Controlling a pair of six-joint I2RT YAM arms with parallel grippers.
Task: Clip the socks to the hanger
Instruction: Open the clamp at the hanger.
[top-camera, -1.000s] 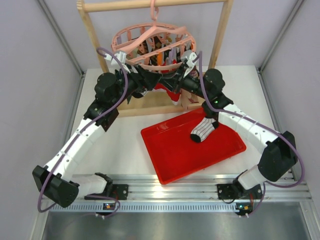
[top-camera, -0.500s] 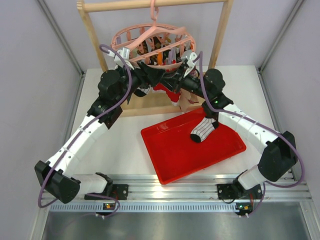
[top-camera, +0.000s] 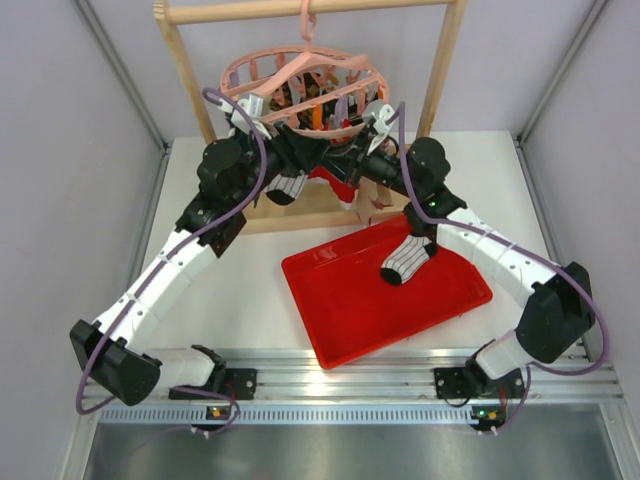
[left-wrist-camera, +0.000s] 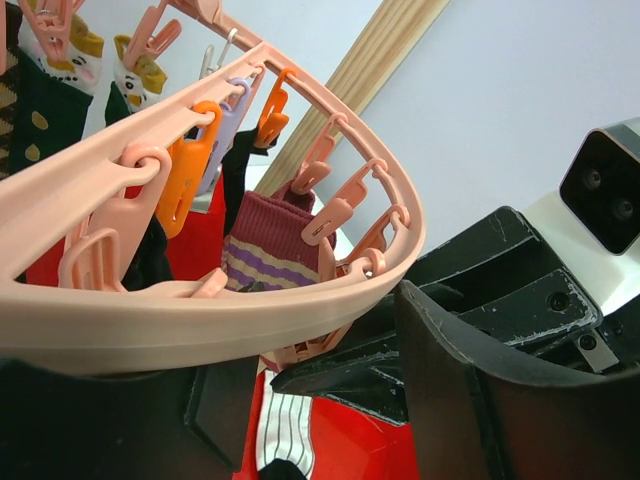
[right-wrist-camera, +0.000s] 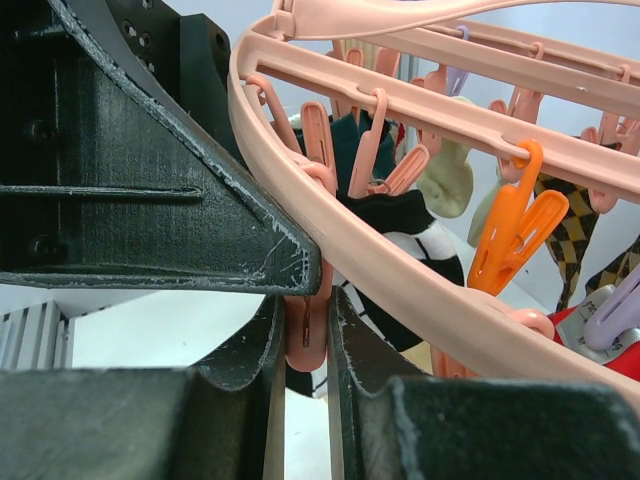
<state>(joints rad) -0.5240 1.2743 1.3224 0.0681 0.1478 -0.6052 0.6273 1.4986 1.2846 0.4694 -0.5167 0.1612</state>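
The pink round hanger (top-camera: 300, 75) hangs from the wooden rack. Its ring crosses the left wrist view (left-wrist-camera: 200, 310) and the right wrist view (right-wrist-camera: 420, 270). One striped sock (top-camera: 408, 260) lies on the red tray. The other striped sock (top-camera: 286, 187) hangs under the hanger's near rim, below a pink peg (left-wrist-camera: 281, 425). My right gripper (right-wrist-camera: 306, 320) is shut on that pink peg (right-wrist-camera: 304, 350), with the sock's black and white cloth (right-wrist-camera: 425, 245) just behind. My left gripper (left-wrist-camera: 330, 340) is at the rim, jaws apart around it, tips hidden by the ring.
The red tray (top-camera: 350, 310) sits in front of the wooden rack frame (top-camera: 440, 70). Other socks hang on the hanger: a maroon one with purple stripes (left-wrist-camera: 275, 245), dark green ones (left-wrist-camera: 40, 110) and a red one (top-camera: 335, 185). Grey walls close in both sides.
My left arm has moved slightly up and right at the hanger's rim. The striped sock now shows hanging below it. The right arm has stayed at the peg.
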